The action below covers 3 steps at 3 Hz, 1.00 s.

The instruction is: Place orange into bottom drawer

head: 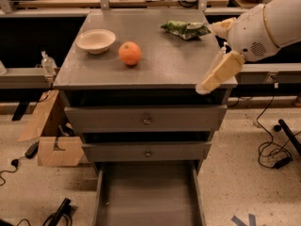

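The orange (130, 53) sits on the grey cabinet top (160, 60), just right of a beige bowl (95, 40). The bottom drawer (146, 197) is pulled out at the foot of the cabinet, and its grey floor is bare. My gripper (207, 58) hangs over the right edge of the cabinet top at the end of the white arm (268, 22). It is open and empty, about three orange-widths to the right of the orange. One beige finger (220, 72) points down and to the left.
A green snack bag (184, 28) lies at the back right of the top, close to my gripper. The two upper drawers (146, 120) with round knobs are shut. A cardboard box (54, 142) and cables lie on the floor to the left, and more cables (275, 154) to the right.
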Available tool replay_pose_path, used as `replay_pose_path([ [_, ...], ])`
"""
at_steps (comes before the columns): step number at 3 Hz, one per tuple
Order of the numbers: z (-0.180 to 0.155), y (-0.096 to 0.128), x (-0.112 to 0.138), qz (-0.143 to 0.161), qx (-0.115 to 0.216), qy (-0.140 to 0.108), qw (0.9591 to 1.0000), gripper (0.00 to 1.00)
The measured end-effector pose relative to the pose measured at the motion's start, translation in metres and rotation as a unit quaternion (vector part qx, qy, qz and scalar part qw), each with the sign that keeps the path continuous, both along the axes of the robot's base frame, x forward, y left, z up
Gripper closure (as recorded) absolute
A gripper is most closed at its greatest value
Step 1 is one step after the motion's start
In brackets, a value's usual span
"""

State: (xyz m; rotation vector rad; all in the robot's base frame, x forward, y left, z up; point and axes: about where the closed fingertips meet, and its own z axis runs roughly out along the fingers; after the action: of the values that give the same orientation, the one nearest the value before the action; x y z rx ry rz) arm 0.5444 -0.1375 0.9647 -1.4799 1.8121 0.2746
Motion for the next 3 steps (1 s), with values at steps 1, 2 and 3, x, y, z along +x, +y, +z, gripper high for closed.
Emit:
replay_pose_path([
  [1, 0.000, 0.038, 0.032, 0.025, 0.113, -0.055, 0.9917, 0.00],
  [2, 0.017, 0.056, 0.046, 0.024, 0.141, -0.092, 0.9855, 0.00],
  [3, 0.017, 0.056, 0.046, 0.024, 0.141, -0.092, 0.9855, 0.00],
])
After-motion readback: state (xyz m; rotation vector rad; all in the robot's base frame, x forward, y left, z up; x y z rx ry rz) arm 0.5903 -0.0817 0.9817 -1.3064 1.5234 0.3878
